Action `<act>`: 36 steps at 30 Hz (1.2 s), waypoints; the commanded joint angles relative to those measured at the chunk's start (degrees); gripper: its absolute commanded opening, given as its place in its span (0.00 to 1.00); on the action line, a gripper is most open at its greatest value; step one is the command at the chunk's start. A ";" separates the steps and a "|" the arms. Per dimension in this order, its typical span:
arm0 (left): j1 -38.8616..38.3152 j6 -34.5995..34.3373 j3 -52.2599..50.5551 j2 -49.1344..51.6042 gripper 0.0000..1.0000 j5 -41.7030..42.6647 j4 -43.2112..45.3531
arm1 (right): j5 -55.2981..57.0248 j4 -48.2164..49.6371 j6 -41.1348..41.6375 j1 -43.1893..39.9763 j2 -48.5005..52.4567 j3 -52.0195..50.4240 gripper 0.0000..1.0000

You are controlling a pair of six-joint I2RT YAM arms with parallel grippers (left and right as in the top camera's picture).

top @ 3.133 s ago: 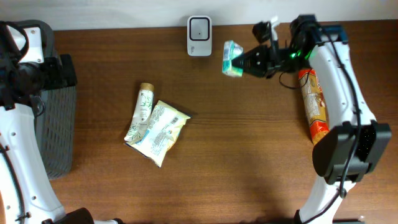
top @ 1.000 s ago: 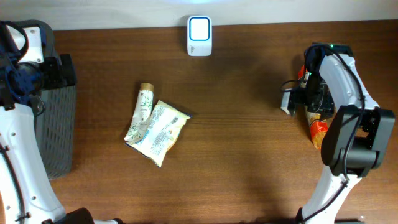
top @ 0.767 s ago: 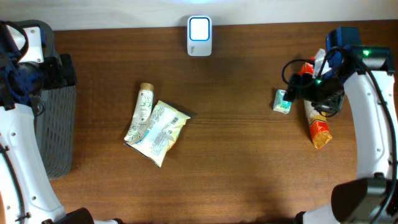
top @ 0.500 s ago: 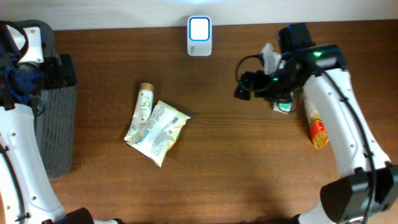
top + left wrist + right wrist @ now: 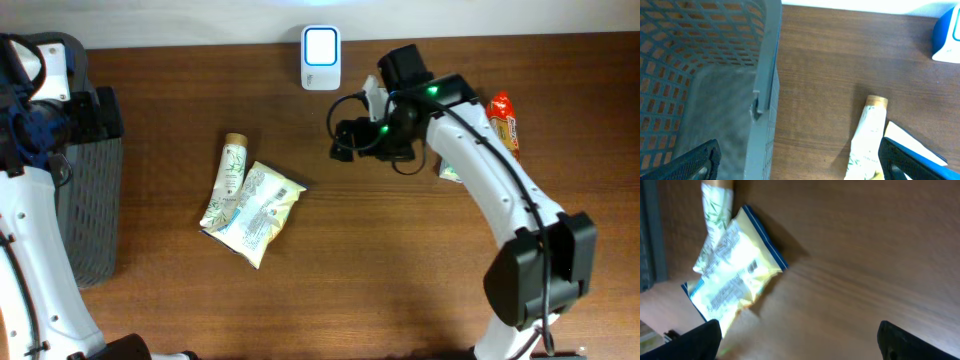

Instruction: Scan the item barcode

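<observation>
Both end effectors stand wide open, and neither has hold of anything. My right end effector (image 5: 341, 142) hovers over the counter (image 5: 380, 260) just below and right of the scanner (image 5: 320, 45). Its wrist camera looks at the yellow pouch (image 5: 732, 275) and the tube (image 5: 715, 202). These two lie touching each other, well down and left of the scanner. A small green packet (image 5: 447, 172) lies right of the scanner, partly under the right arm, with an orange snack pack (image 5: 503, 120) beyond it. My left end effector (image 5: 800, 162) hangs at the rim of the grey basket (image 5: 695, 45), far left of the scanner.
</observation>
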 commanded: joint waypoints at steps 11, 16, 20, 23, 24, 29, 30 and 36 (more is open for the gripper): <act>0.20 0.74 0.50 -0.44 0.99 0.59 -0.09 | 1.49 15.80 26.23 14.88 19.69 -0.79 0.68; 0.20 0.74 0.50 -0.44 0.99 0.59 -0.09 | 6.01 16.35 25.97 15.65 23.50 -1.66 0.34; 0.20 0.74 0.50 -0.44 0.99 0.59 -0.09 | 6.43 15.63 21.77 13.46 22.60 -1.60 0.04; 0.20 0.74 0.50 -0.44 0.99 0.59 -0.09 | 0.85 13.38 -0.96 7.78 17.77 0.68 0.04; 0.20 0.74 0.50 -0.44 0.99 0.59 -0.09 | 1.11 11.30 -5.99 5.07 16.55 2.56 0.04; 0.20 0.74 0.50 -0.44 0.99 0.59 -0.09 | -11.76 -2.12 -7.80 -1.27 15.89 13.51 0.59; 0.20 0.74 0.50 -0.44 0.99 0.59 -0.09 | -13.38 -2.10 -7.74 1.11 16.04 13.16 0.59; 0.20 0.74 0.50 -0.44 0.99 0.59 -0.09 | 8.44 -4.74 13.03 18.01 16.79 -0.22 0.34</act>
